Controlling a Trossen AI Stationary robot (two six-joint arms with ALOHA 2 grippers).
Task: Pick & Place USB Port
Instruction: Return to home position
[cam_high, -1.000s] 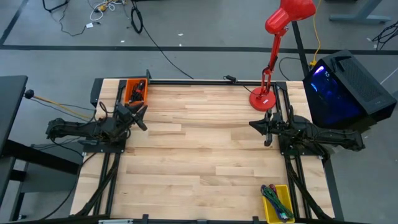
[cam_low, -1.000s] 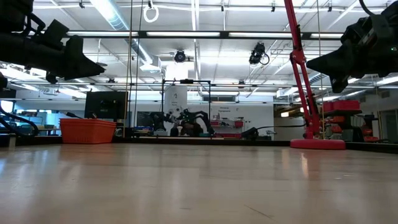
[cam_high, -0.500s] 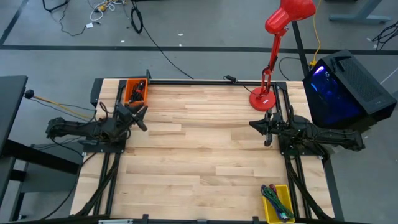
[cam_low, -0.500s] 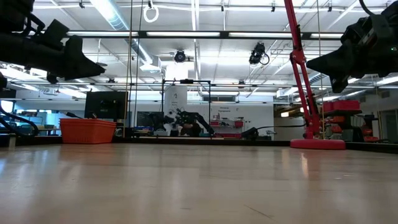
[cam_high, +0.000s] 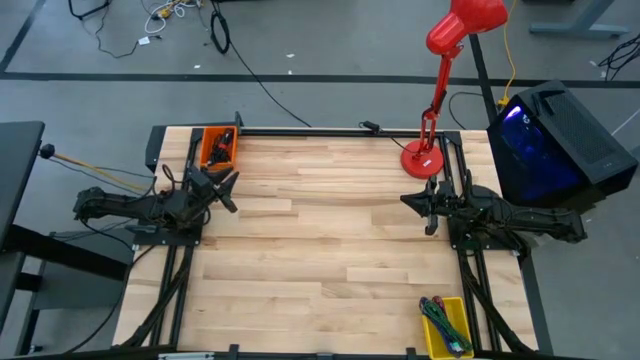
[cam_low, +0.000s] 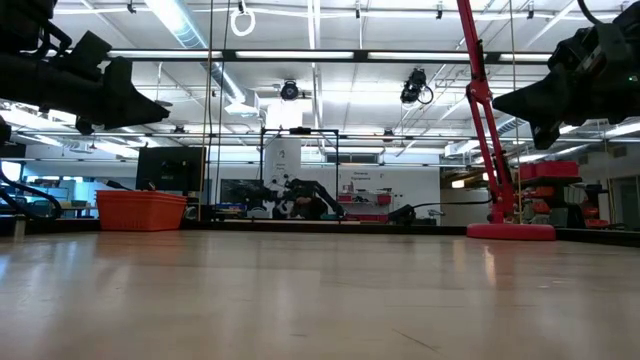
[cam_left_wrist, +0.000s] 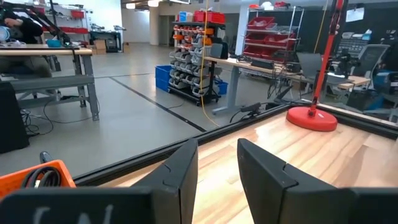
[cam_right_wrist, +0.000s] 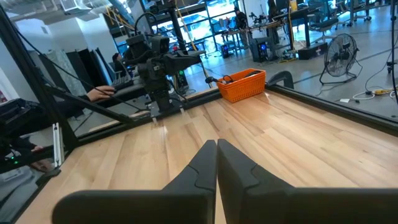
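Both arms sit drawn back at opposite sides of the counter (cam_high: 320, 250), lifted clear of the wood. I judge this a resting pose, since nothing is left out to collect. The left gripper (cam_high: 224, 186) hangs just beside the orange bin (cam_high: 204, 148), its fingers (cam_left_wrist: 180, 171) released and empty. The right gripper (cam_high: 410, 200) has its fingers (cam_right_wrist: 202, 168) clenched on nothing. The black charger cables (cam_high: 222, 138) lie inside the bin, at the counter's corner. Against a second ago, nothing has visibly shifted.

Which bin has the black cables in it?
The orange bin, at the far left corner of the table; the yellow bin, near right, holds green and red cables.
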